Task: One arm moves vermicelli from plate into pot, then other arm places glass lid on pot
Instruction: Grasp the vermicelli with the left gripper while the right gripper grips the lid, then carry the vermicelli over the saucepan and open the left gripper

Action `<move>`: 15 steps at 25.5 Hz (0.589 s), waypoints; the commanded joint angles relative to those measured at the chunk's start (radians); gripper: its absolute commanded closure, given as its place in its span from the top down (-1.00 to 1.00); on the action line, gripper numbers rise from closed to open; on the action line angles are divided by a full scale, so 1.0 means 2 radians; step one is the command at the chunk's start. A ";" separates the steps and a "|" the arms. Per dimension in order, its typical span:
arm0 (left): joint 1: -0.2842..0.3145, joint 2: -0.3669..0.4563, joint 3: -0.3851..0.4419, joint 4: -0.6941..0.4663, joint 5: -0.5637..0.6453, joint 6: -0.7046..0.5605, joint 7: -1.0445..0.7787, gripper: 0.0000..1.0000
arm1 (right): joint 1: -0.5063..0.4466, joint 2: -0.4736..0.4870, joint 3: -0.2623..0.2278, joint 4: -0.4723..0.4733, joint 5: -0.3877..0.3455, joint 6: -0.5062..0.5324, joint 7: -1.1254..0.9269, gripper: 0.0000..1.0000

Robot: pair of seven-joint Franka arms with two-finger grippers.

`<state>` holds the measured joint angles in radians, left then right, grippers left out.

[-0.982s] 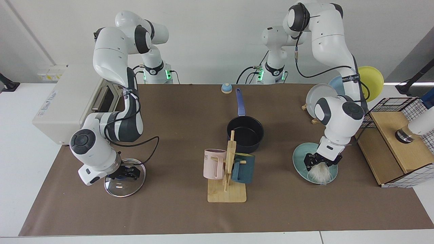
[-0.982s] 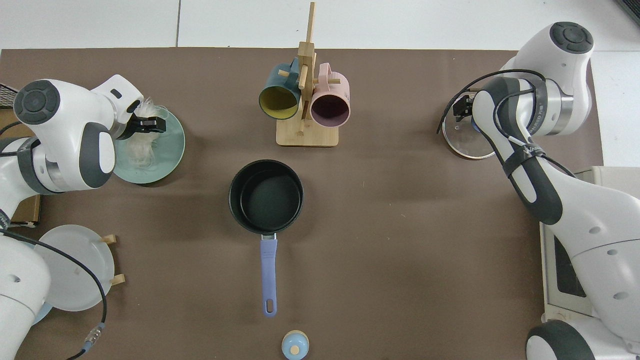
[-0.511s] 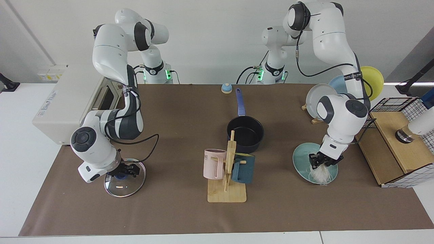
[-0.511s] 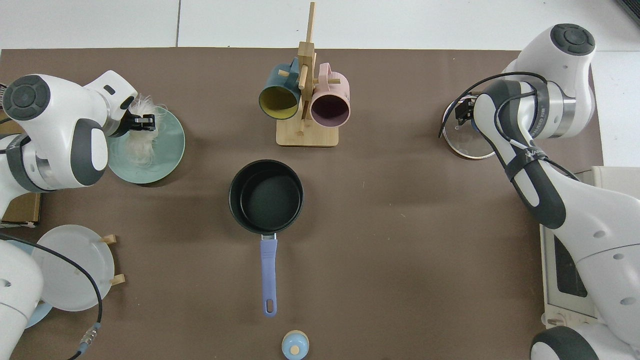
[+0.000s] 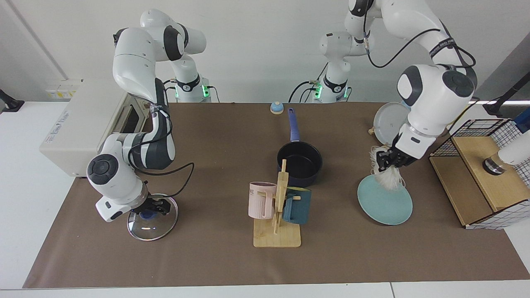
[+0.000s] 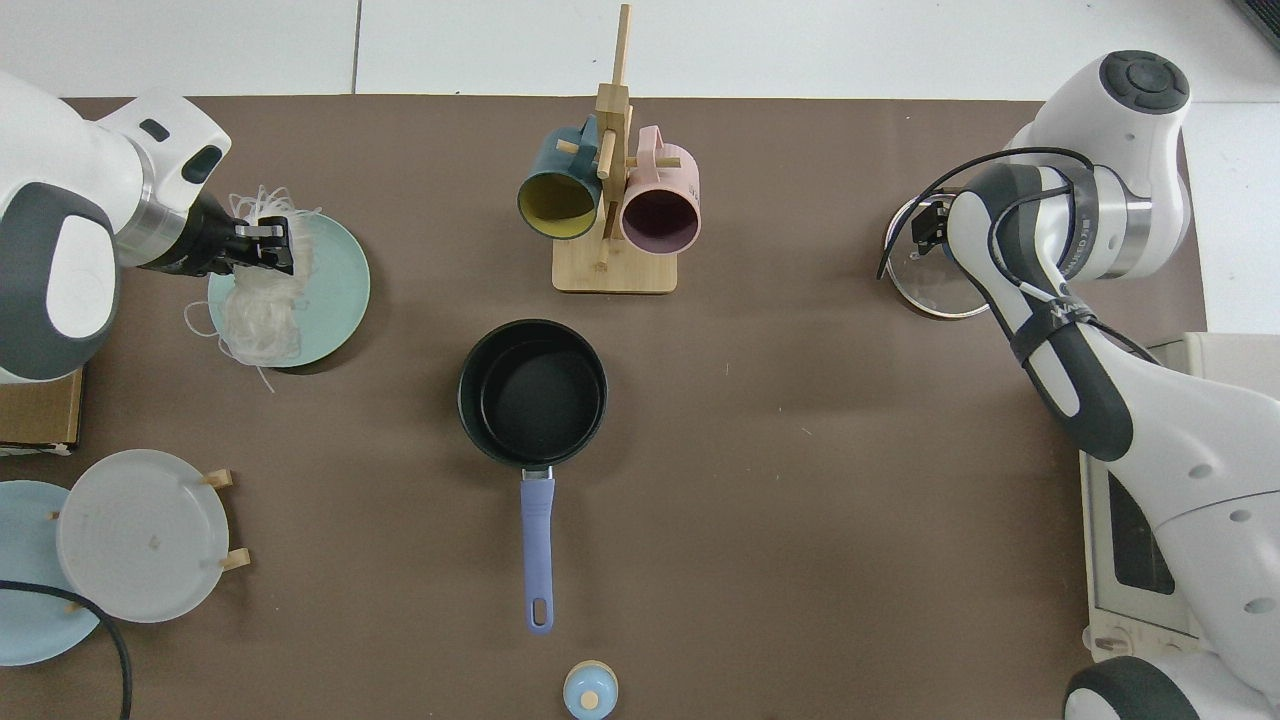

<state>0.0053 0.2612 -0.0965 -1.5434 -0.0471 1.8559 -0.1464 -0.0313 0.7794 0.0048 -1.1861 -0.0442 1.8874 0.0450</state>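
My left gripper (image 5: 387,159) is shut on the vermicelli (image 5: 390,177), a white tangle of thin strands that hangs from its fingers above the far edge of the teal plate (image 5: 385,203). From above, the vermicelli (image 6: 258,312) droops over the plate's (image 6: 335,290) rim below the left gripper (image 6: 272,242). The dark pot (image 5: 299,162) with its blue handle stands mid-table, its black inside (image 6: 532,392) bare. The glass lid (image 5: 151,222) lies flat on the mat. My right gripper (image 5: 152,205) stands open just over its blue knob (image 5: 145,215). From above the arm hides most of the lid (image 6: 925,296).
A wooden mug rack (image 5: 278,215) with a pink mug (image 5: 261,200) and a dark teal mug (image 5: 296,206) stands just in front of the pot. A grey plate (image 5: 388,120) stands upright behind the teal plate, a wire-and-wood box (image 5: 482,174) beside it. A small blue knob (image 5: 276,108) lies behind the pot handle.
My left gripper has lifted the vermicelli off the plate. The right gripper hardly moved above the lid, which stayed put.
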 commanded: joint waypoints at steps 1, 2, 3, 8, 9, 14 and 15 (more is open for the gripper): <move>-0.011 -0.036 -0.044 -0.020 -0.009 -0.036 -0.078 -1.00 | -0.003 -0.018 0.005 -0.026 -0.038 0.026 -0.013 -0.48; -0.011 -0.041 -0.057 -0.029 -0.009 -0.032 -0.093 -1.00 | -0.002 -0.017 0.005 -0.026 -0.045 0.030 -0.019 -0.82; -0.011 -0.048 -0.070 -0.040 -0.009 -0.028 -0.105 -1.00 | -0.002 -0.017 0.005 -0.026 -0.047 0.030 -0.019 -1.00; -0.011 -0.076 -0.107 -0.100 -0.017 0.028 -0.138 -1.00 | -0.003 -0.017 0.005 -0.025 -0.047 0.032 -0.020 -1.00; -0.011 -0.083 -0.114 -0.114 -0.021 0.041 -0.144 -1.00 | -0.003 -0.017 0.005 -0.025 -0.047 0.032 -0.019 -1.00; -0.012 -0.105 -0.127 -0.162 -0.035 0.081 -0.148 -1.00 | -0.002 -0.017 0.005 -0.025 -0.046 0.032 -0.020 -1.00; -0.012 -0.106 -0.129 -0.167 -0.036 0.087 -0.148 -1.00 | -0.003 -0.018 0.005 -0.025 -0.047 0.032 -0.021 -1.00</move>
<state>-0.0235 0.1361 -0.3535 -1.7514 -0.0796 1.9491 -0.4401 -0.0294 0.7785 0.0081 -1.1880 -0.1228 1.9219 0.0358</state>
